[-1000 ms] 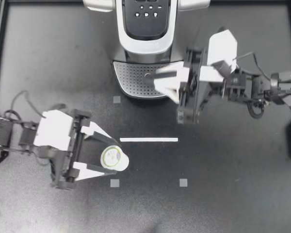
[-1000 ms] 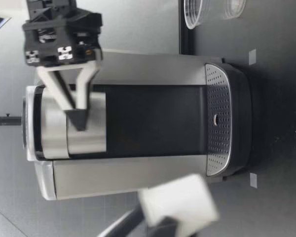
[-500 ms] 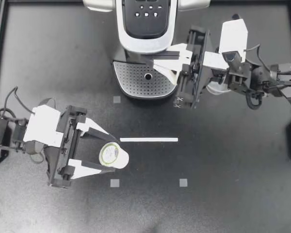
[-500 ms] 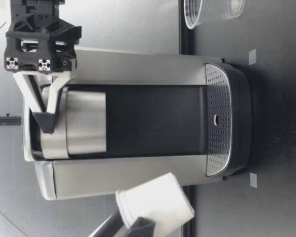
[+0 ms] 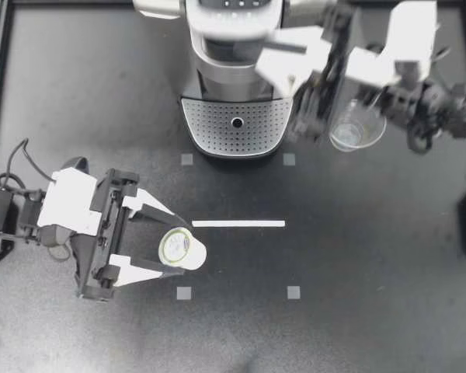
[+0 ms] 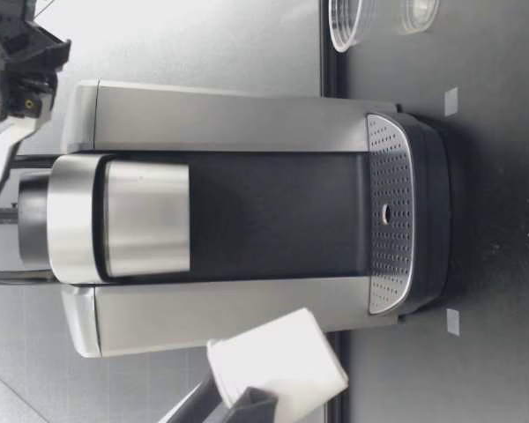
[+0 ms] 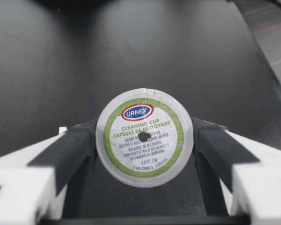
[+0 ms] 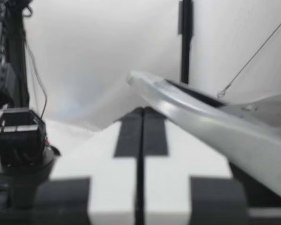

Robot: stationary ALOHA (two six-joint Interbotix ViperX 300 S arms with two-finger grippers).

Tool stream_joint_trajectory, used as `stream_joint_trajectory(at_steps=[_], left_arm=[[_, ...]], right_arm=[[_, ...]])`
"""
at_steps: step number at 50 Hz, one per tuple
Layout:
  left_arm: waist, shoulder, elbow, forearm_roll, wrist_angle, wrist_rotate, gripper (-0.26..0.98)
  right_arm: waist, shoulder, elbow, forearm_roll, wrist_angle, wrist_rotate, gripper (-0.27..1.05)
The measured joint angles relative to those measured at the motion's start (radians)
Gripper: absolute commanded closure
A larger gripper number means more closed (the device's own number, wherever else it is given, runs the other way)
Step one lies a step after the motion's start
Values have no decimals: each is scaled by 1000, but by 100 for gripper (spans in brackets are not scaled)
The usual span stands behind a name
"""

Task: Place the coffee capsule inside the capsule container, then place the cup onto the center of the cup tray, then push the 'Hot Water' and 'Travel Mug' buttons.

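**Q:** Bench count, please. Machines and vessels?

**A:** I log one coffee machine (image 5: 234,78) with one cup tray (image 5: 213,128). One clear cup (image 5: 357,128). One coffee capsule (image 5: 180,247).

**Q:** Floor markings?

**A:** Four grey tape squares (image 5: 187,159), set as corners. One white tape strip (image 5: 238,223) between them.

**Q:** Grippers in view from your station?

**A:** Two: my left gripper (image 5: 173,251) and my right gripper (image 5: 273,61), each with two fingers. The panel buttons sit at the frame edge, so I cannot count them.
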Motion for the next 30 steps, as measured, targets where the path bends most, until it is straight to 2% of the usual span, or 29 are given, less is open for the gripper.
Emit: stream_joint_trajectory(at_steps=[15, 30], left_arm=[[0, 0, 0, 0, 0, 0, 24], [0, 0, 0, 0, 0, -3, 24]], right_arm=[[-34, -3, -17, 0, -8, -2, 75], [-98, -3, -74, -2, -8, -3, 75]])
